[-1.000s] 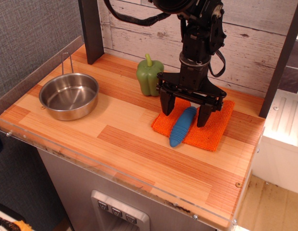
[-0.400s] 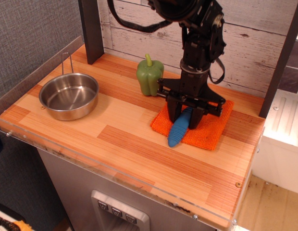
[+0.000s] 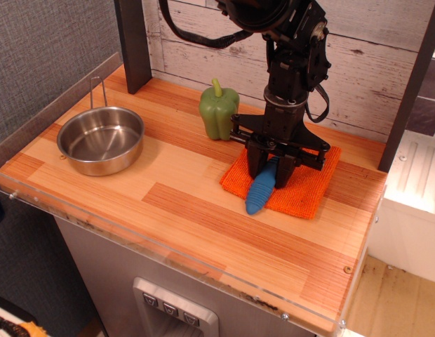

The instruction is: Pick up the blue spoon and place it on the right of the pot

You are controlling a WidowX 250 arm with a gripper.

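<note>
The blue spoon (image 3: 262, 191) lies on an orange cloth (image 3: 302, 189) at the right of the wooden table, its ribbed blue handle pointing toward the front; its far end is hidden behind the gripper. My black gripper (image 3: 271, 173) stands straight over the spoon with its fingers closed on the handle's upper part. The pot (image 3: 101, 140), a shallow shiny steel bowl with a thin upright wire handle, sits at the left of the table, well apart from the gripper.
A green pepper (image 3: 219, 110) stands upright just left of the gripper, behind the cloth. A dark post (image 3: 133, 42) stands at the back left. A clear plastic rim (image 3: 168, 246) edges the table's front and left side.
The gripper's fingers, wide open around the spoon a second ago, have closed on its handle. The spoon's handle tip has shifted slightly left.
</note>
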